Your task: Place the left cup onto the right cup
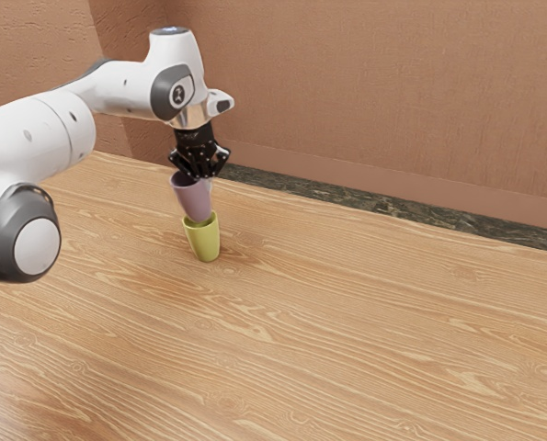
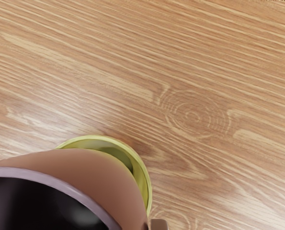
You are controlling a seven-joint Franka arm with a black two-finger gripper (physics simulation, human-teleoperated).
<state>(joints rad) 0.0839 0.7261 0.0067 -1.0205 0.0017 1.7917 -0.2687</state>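
A purple cup (image 1: 194, 197) hangs upright from my gripper (image 1: 198, 175), whose black fingers are shut on its rim. Its base dips into the mouth of a yellow-green cup (image 1: 203, 238) that stands upright on the wooden table (image 1: 347, 312). Seen from the wrist, the purple cup (image 2: 75, 187) is large and close under the hand, with its dark inside showing. The yellow-green cup's rim (image 2: 132, 160) curves out from behind it.
A brown wall with a dark strip (image 1: 393, 207) along its foot borders the table's far edge. My white arm (image 1: 43, 138) comes in from the exterior view's left. Bare wood lies to the exterior view's right of the cups.
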